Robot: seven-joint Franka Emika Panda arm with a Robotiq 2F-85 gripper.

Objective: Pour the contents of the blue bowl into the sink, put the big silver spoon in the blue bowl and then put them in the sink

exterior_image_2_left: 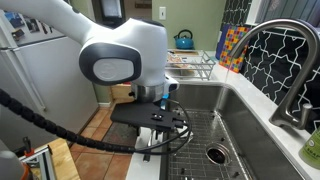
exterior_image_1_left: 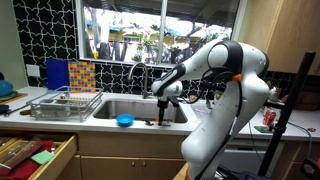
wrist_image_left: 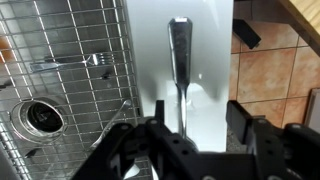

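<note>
The big silver spoon (wrist_image_left: 180, 55) lies lengthwise on the white counter strip in front of the sink, its bowl end away from the wrist camera. My gripper (wrist_image_left: 200, 125) hangs just above its handle. The jaws are open and the handle runs between them, closer to one finger, with no grip on it. The blue bowl (exterior_image_1_left: 124, 120) sits on the counter's front edge, beside the sink (exterior_image_1_left: 135, 108) and a little to the side of my gripper (exterior_image_1_left: 160, 104). In an exterior view the arm hides the bowl, and my gripper (exterior_image_2_left: 150, 128) is at the sink's (exterior_image_2_left: 205, 100) near rim.
A wire grid, a drain (wrist_image_left: 38, 116) and a fork (wrist_image_left: 95, 60) lie in the sink. The faucet (exterior_image_2_left: 290, 60) rises behind it. A dish rack (exterior_image_1_left: 65, 103) stands on the counter. A drawer (exterior_image_1_left: 35, 155) is open below, and the counter edge drops to a tiled floor (wrist_image_left: 275, 70).
</note>
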